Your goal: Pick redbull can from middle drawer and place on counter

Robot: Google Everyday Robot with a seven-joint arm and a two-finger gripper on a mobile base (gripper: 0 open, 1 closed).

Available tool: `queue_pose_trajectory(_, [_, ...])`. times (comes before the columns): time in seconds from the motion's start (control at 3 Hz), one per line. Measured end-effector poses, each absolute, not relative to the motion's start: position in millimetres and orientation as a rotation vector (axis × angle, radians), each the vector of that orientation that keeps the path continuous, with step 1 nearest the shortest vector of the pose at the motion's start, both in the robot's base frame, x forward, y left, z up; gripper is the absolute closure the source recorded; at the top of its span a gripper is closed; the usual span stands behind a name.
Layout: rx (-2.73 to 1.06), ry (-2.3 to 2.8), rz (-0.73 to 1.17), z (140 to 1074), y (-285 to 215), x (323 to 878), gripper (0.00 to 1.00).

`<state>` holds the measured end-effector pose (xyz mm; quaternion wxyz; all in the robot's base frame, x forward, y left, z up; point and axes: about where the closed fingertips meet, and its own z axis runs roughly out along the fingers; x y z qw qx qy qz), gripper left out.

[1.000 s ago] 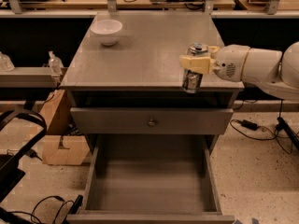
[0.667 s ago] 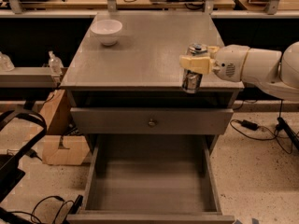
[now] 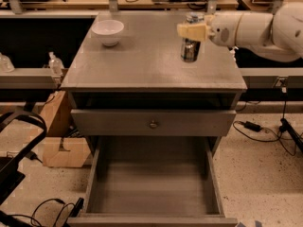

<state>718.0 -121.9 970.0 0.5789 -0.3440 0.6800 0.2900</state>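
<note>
The redbull can (image 3: 189,48) is a slim silver-and-blue can, held upright over the right rear part of the counter (image 3: 142,65). I cannot tell if its base touches the surface. My gripper (image 3: 193,29) comes in from the right on a white arm and is shut on the can's upper part. The middle drawer (image 3: 154,186) is pulled open at the bottom of the view, with a bare flat floor.
A white bowl (image 3: 108,31) stands at the counter's back left. A closed drawer front with a round brass knob (image 3: 153,124) sits above the open drawer. A cardboard box (image 3: 64,141) and cables lie on the floor to the left.
The gripper has carried the can further in over the counter, away from its front right edge toward the back.
</note>
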Motion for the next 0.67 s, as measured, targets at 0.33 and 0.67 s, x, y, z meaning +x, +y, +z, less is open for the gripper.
queue_pose_trajectory(0.33, [-0.794,1.562,0.68,982,-115,768,1.0])
queue_pose_trajectory(0.67, [-0.731,1.516,0.648,979,-113,828,1.0])
